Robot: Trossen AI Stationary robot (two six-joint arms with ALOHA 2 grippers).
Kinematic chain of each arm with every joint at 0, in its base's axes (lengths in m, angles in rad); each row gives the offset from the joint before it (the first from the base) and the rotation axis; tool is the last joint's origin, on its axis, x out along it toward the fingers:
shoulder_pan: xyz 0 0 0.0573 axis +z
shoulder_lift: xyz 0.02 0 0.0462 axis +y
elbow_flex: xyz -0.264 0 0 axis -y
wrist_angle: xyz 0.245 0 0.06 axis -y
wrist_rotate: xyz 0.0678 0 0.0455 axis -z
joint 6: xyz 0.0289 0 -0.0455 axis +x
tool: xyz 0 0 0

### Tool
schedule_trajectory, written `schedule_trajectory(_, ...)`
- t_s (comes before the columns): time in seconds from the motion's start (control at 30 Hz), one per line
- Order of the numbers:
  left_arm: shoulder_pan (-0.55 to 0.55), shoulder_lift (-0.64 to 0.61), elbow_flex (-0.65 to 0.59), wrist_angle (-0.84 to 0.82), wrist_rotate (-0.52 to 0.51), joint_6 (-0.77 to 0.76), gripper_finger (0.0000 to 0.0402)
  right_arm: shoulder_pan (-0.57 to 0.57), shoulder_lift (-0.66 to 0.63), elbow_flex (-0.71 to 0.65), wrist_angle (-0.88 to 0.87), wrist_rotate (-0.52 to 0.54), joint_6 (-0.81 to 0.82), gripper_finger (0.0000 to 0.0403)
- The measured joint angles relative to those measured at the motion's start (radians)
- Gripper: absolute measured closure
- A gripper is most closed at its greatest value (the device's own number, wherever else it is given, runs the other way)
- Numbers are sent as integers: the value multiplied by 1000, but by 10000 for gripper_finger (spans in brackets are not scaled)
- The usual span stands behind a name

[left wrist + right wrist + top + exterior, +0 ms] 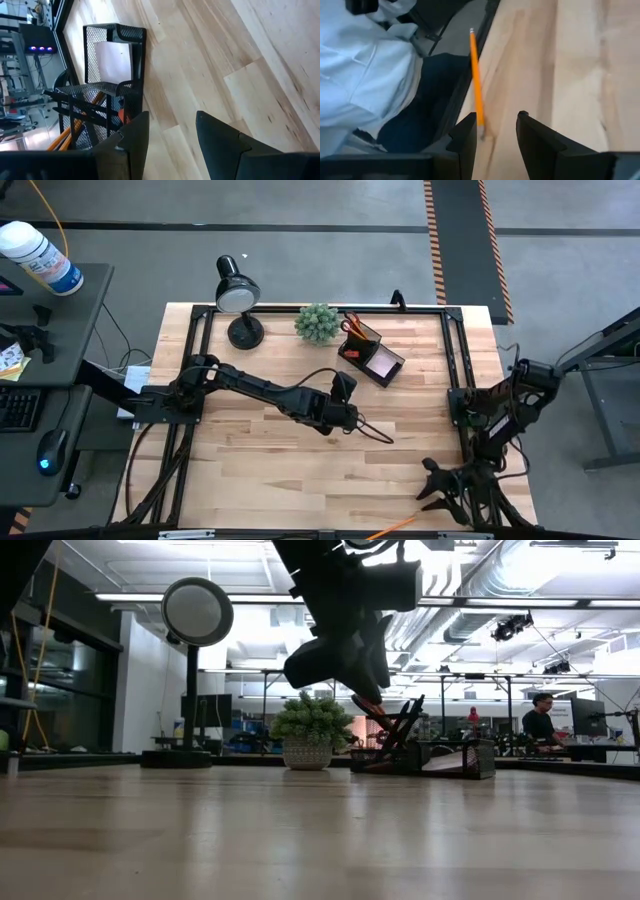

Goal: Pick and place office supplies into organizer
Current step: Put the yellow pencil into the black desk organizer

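Observation:
The black mesh organizer [371,352] stands near the table's far edge. Its cup [356,331] holds orange-handled scissors and orange pencils, and its low tray holds the pink sticky-note pad [383,363]. In the left wrist view the organizer [112,80] shows with the pad [113,62] and the pencils [67,137]. My left gripper [372,430] [172,125] hangs open above the table's middle, nearer than the organizer and empty. My right gripper [432,480] [496,125] is open at the near right corner. One orange pencil [476,75] [392,528] lies at the near edge beside it.
A black desk lamp [238,295] and a green plant ball [317,323] stand left of the organizer at the far edge. A person in a white shirt [365,65] shows beyond the near edge. Bare wood [260,470] lies between the arms.

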State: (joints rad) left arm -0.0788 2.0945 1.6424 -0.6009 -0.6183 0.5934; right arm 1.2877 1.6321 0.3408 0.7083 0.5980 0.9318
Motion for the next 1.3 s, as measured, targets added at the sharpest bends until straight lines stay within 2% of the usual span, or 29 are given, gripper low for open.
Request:
schedule_trajectory(0.23, 0, 0, 0, 1, 0, -1, 252, 0, 0, 98, -165, -7, -121, 274)
schedule_trajectory(0.4, 0, 1, 0, 1, 0, -1, 252, 0, 0, 195, -391, -12, -153, 274)
schedule_trajectory(0.53, 0, 2, 0, 1, 0, -1, 252, 0, 3, 239, -487, -11, -148, 274)
schedule_trajectory(0.77, 0, 2, 0, 1, 0, -1, 252, 0, 43, 264, -475, -15, -133, 274)
schedule_trajectory(0.93, 0, 2, 0, 6, 0, -3, 252, 0, 102, 269, -427, -55, -121, 274)
schedule_trajectory(1.3, 0, 2, 0, 9, 0, -10, 252, 0, 161, 269, -333, -44, -121, 274)
